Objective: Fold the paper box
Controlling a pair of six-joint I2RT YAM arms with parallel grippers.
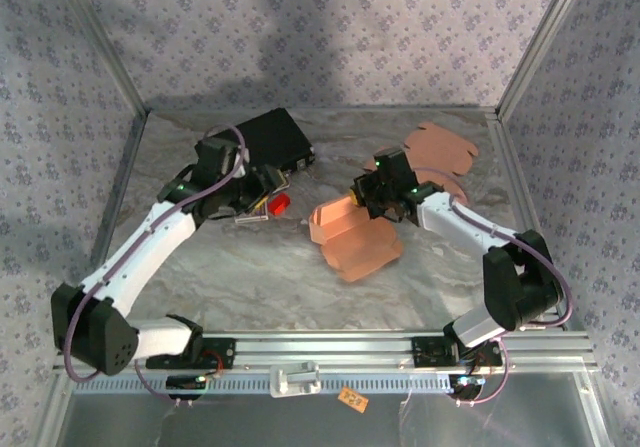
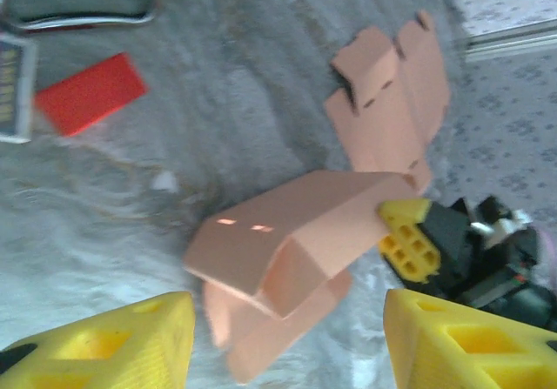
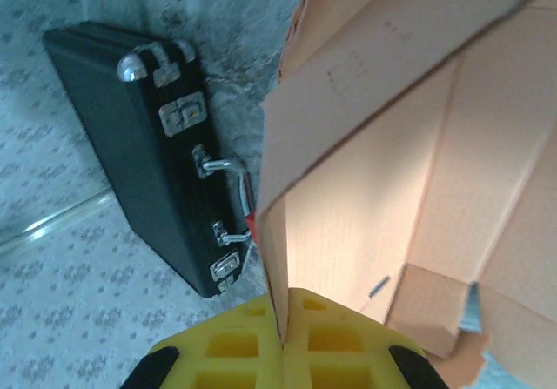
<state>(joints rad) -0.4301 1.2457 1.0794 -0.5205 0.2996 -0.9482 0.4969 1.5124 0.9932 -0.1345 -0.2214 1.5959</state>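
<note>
The pink paper box (image 1: 352, 239) lies half-folded in the middle of the table, one panel raised. My right gripper (image 1: 372, 205) is shut on the edge of that raised wall (image 3: 283, 258), its yellow fingers (image 3: 348, 345) pressed together around the card. My left gripper (image 1: 268, 192) hangs to the left of the box, beside the black case. In the left wrist view its yellow fingers (image 2: 113, 345) stand apart and open, with the box (image 2: 296, 232) ahead of them and untouched. The right gripper's yellow finger (image 2: 409, 237) shows at the box's far corner.
A black case (image 1: 270, 139) with metal latches lies at the back left, also in the right wrist view (image 3: 148, 145). A small red block (image 1: 279, 204) sits beside it. Flat unfolded pink boxes (image 1: 447, 147) lie at the back right. Metal frame rails border the table.
</note>
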